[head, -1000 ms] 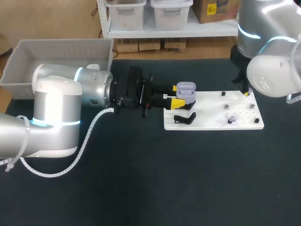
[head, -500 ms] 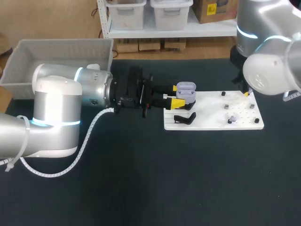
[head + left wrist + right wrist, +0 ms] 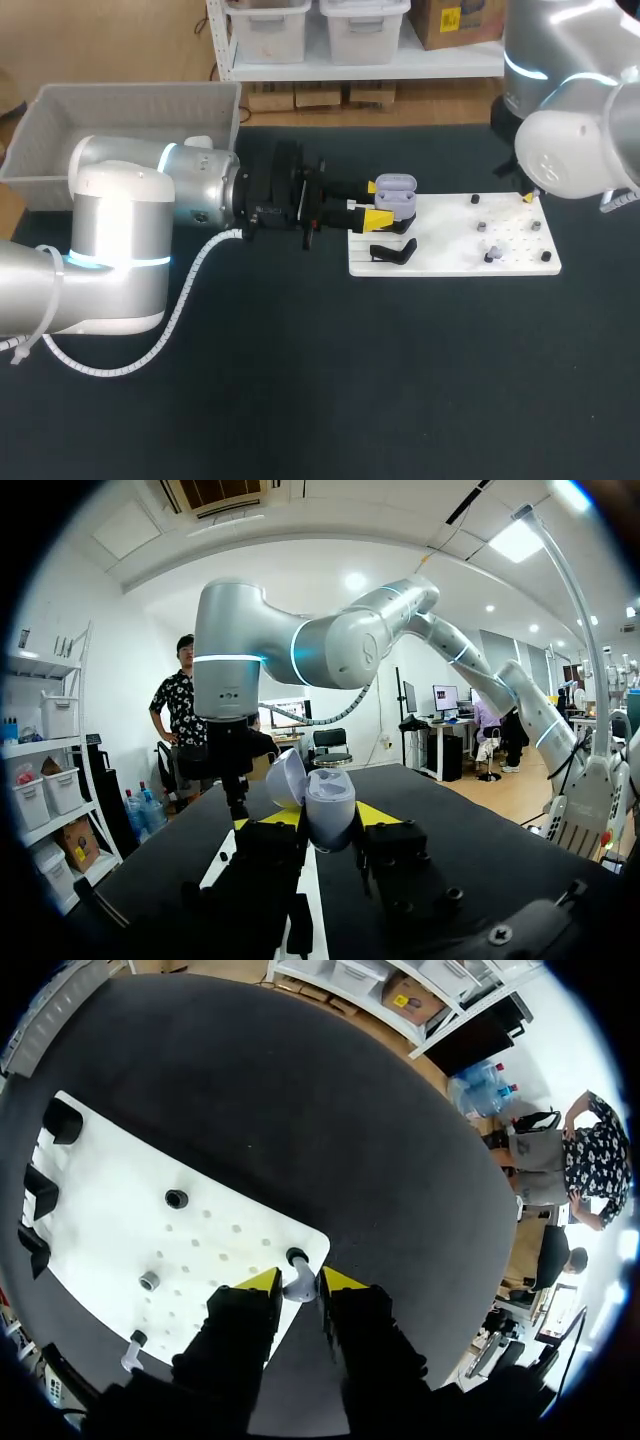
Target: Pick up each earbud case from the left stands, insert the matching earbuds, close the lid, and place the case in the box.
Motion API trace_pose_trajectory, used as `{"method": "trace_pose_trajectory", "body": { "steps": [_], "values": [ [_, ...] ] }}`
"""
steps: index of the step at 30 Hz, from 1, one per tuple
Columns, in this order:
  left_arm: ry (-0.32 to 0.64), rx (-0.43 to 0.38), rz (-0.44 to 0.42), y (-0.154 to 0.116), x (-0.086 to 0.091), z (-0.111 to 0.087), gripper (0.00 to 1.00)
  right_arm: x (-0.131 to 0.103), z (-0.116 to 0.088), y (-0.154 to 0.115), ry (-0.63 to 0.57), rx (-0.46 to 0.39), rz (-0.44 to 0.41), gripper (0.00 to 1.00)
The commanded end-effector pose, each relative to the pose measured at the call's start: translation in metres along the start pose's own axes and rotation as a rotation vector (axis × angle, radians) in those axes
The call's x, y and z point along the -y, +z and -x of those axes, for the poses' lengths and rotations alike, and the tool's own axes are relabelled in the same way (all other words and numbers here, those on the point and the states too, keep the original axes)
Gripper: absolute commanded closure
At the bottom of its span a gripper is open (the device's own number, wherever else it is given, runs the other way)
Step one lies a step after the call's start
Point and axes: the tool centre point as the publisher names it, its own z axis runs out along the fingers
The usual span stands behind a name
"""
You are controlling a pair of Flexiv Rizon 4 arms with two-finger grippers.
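The left pincer [image 3: 378,202], just right of the frame's centre, was clamped on the lilac case [image 3: 396,188], lid open, over the left end of the board [image 3: 450,252]. Light, glossy, rounded plastic, I'd guess: slippery, best held by the body's flanks with the hinge left free. The right pincer [image 3: 299,1282] straddled an earbud [image 3: 297,1288] at the board's corner; whether it gripped, I couldn't tell.
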Motion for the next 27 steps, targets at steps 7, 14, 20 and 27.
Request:
{"method": "trace_pose_trajectory", "body": {
  "steps": [7, 14, 20, 27],
  "values": [
    [0.003, 0.001, 0.006, 0.000, 0.002, 0.000, 1.00, -0.001, -0.001, -0.002, 0.000, -0.002, -0.004, 1.00],
    [0.003, 0.001, 0.006, 0.000, 0.002, 0.000, 1.00, -0.001, -0.007, -0.016, 0.015, -0.001, -0.046, 1.00],
    [0.003, 0.001, 0.006, 0.000, 0.002, 0.000, 1.00, -0.001, -0.018, -0.043, 0.064, -0.018, -0.090, 1.00],
    [0.003, 0.001, 0.006, 0.000, 0.002, 0.000, 1.00, -0.001, -0.031, -0.083, 0.222, -0.139, -0.076, 1.00]
  ]
}}
